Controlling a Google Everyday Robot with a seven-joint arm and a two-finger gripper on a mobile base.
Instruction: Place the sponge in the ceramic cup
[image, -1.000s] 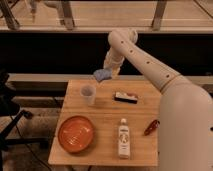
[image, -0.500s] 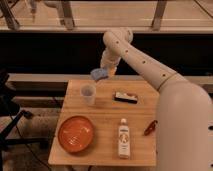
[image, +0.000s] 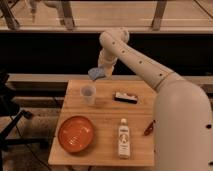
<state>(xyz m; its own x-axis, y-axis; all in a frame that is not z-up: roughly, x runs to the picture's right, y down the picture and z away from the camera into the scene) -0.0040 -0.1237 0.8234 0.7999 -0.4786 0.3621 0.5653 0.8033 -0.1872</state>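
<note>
On my screen the wooden table (image: 106, 119) fills the lower middle. Taking the table centre as the middle of a clock, the orange plate (image: 76, 133) lies nearest to me at about 8 o'clock. The white bottle (image: 123, 138) lies on its side at about 5 o'clock. A small red object (image: 149, 128) is at the right edge, at about 4 o'clock; I cannot tell what it is.

Further back, the black-and-white block (image: 125, 97) lies flat at about 1 o'clock. The ceramic cup (image: 88, 94) stands upright at about 11 o'clock, well apart from the block.

Behind this, the white arm (image: 142, 67) reaches in from the right and bends down over the far edge of the table. The gripper (image: 101, 72) hangs there in the air with its fingers closed on the sponge (image: 95, 74). The sponge sticks out from the gripper toward 9 o'clock and touches nothing else. From the sponge, the cup is below at about 7 o'clock, near but not directly under it.
</note>
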